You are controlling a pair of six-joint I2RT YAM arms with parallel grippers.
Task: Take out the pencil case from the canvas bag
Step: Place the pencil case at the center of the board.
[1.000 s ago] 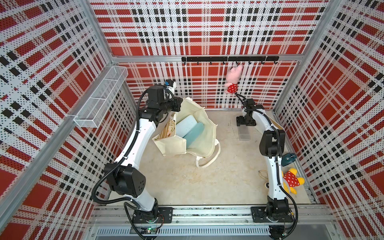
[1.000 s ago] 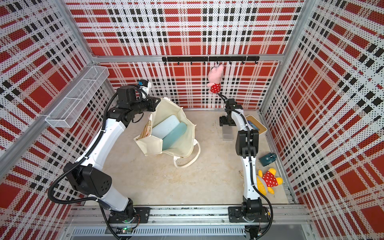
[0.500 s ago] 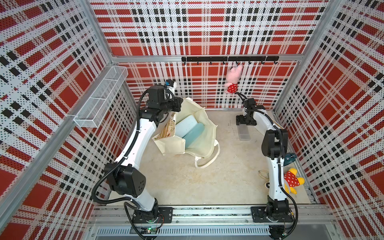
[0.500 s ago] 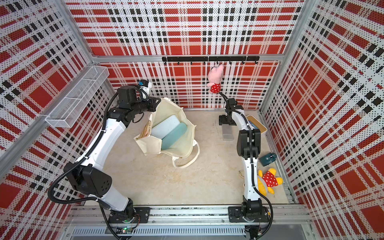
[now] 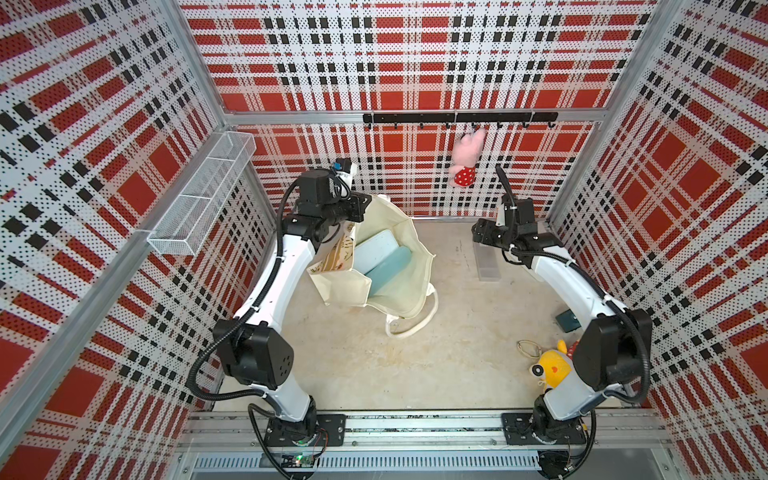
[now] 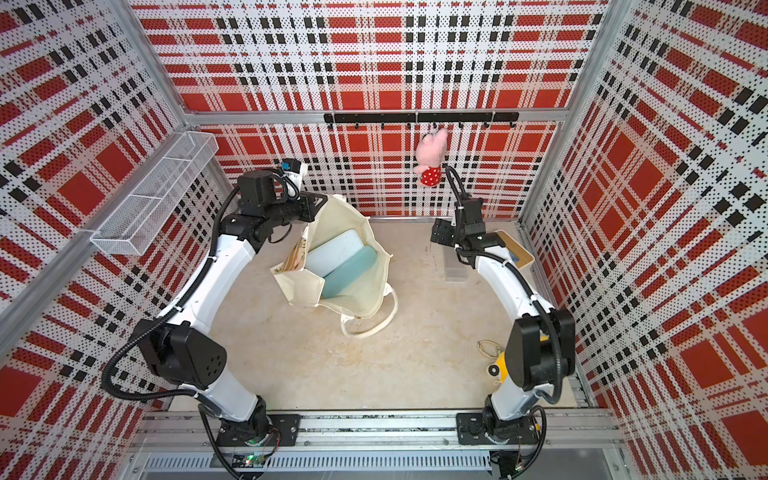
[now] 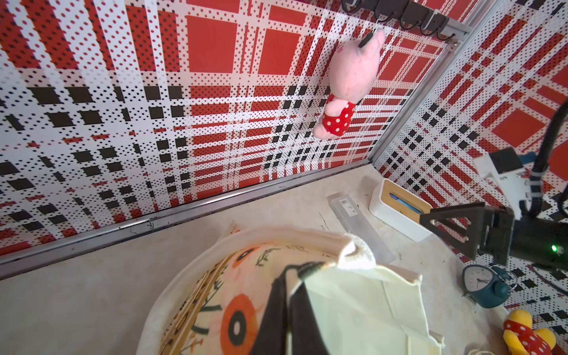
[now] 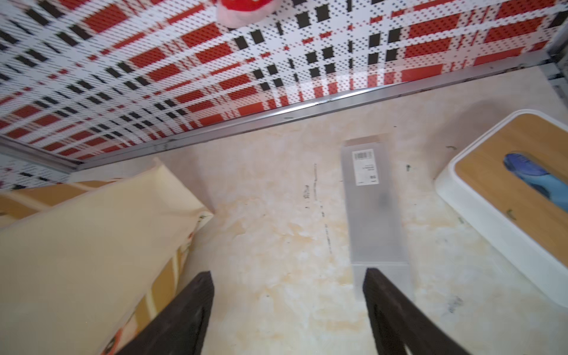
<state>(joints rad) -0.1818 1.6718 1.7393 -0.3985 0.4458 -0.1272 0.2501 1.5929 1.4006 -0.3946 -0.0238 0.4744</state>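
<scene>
In both top views the canvas bag (image 5: 409, 266) gaped open, its soft cream rim lifted at the far corner by the left end effector (image 5: 365, 204). Two blue items (image 5: 384, 259) lay inside, one pale and flat with rounded corners, one teal. A white handle loop (image 5: 411, 328) trailed onto the bench (image 5: 353, 365) at the bag's near side. Across a bare strip of bench on the bag's right-arm side lay the pencil case (image 6: 455, 266), a long frosted box outside the bag and apart from it. The right end effector (image 5: 478, 235) hung just beside it.

In the left wrist view the left end effector (image 7: 302, 270) had its dark jaws pinched shut on a fold of the bag's (image 7: 353, 307) rim, beside the orange-and-black print. Beyond the bag the pencil case (image 7: 356, 227) lay flat, barcode label up. Past it stood a white box (image 7: 396, 215) with a slotted wooden lid, and a teal alarm clock (image 7: 485, 282) stood nearby.

In the right wrist view, slightly blurred, the right end effector (image 8: 287, 275) stood wide with only mottled beige bench between its jaws. The pencil case (image 8: 372, 209) lay just past one fingertip, with the bag (image 8: 92, 246) off the other. A metal rail (image 8: 276, 120) joined the bench to the perforated plaid wall (image 8: 184, 61) behind the bag.
</scene>
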